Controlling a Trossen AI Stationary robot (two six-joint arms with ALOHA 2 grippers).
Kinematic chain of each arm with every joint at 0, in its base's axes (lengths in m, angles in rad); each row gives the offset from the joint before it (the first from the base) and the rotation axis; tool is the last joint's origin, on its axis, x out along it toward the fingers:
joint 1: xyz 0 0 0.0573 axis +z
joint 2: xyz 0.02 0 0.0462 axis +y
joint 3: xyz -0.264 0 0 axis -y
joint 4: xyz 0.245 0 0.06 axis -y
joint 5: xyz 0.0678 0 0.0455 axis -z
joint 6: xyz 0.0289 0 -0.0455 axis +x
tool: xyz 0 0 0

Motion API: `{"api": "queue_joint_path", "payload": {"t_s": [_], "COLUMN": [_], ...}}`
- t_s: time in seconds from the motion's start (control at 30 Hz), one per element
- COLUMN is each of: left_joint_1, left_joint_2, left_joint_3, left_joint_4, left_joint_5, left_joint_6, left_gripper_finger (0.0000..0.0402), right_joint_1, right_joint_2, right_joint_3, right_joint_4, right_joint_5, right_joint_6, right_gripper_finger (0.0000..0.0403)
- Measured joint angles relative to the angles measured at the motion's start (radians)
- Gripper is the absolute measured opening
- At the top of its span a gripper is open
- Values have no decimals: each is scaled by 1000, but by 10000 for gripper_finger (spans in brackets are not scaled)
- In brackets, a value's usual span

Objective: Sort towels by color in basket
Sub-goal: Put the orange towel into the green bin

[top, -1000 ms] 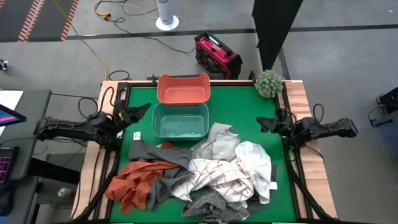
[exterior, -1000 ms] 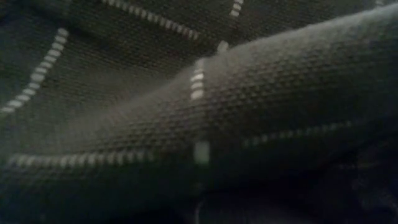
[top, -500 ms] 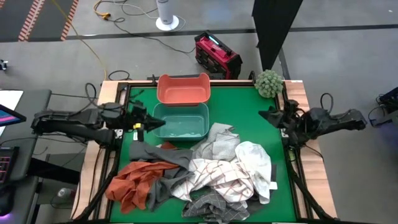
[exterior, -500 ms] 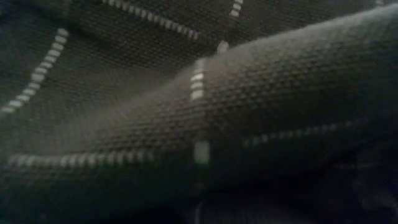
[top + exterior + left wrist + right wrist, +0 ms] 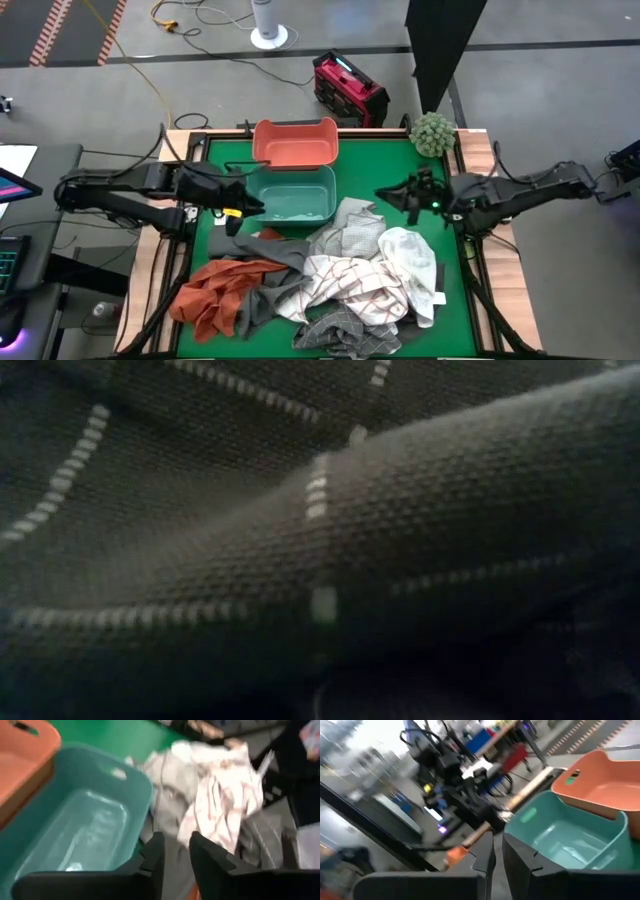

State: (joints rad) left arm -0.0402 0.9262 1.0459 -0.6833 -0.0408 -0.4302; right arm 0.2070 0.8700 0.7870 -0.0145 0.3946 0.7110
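Left end effector (image 5: pixel 243 205) sits above the green surface (image 5: pixel 395 165) at the near-left corner of the teal tub (image 5: pixel 291 194); its fingers (image 5: pixel 155 852) stand slightly apart with nothing between them. The towels (image 5: pixel 330 275) lie heaped on the surface nearer the front edge, close beside this end effector but apart from it: a rust-orange towel (image 5: pixel 215 290) at the left of the heap, a dark grey towel (image 5: pixel 262 250) next to it, a grey-checked towel (image 5: pixel 335 335) at the front, and a white towel (image 5: pixel 412 262) at the right. The orange tub (image 5: pixel 295 143) stands behind the teal tub, touching it. Right end effector (image 5: pixel 385 193) hovers beyond the teal tub's right side, above the far edge of the heap, fingers (image 5: pixel 485 852) nearly together and empty. A fuzzy green ball (image 5: pixel 432 133) rests at the far-right corner.
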Motion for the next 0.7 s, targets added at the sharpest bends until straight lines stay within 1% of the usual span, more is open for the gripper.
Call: {"api": "queue_joint_path", "payload": {"t_s": [0.17,0.23,0.4,0.5,0.7], "left_joint_1": [-2,-12,-91,-150,-260], "left_joint_2": [53,71,108,138,252], "left_joint_3": [34,40,41,41,41], "left_joint_4": [-47,-44,-41,-41,-22], "left_joint_5": [51,66,89,89,88], "left_joint_6": [-7,-13,29,51,11], "left_gripper_finger": [131,141,150,151,151], "right_joint_1": [-7,-8,-2,12,17], "right_joint_2": [92,122,181,196,193], "right_joint_3": [222,307,485,542,551], "right_joint_4": [-325,-452,-716,-822,-909], "right_joint_5": [-5,-30,-86,-92,-92], "right_joint_6": [-66,-94,-180,-220,-223], "right_gripper_finger": [67,67,78,101,177]}}
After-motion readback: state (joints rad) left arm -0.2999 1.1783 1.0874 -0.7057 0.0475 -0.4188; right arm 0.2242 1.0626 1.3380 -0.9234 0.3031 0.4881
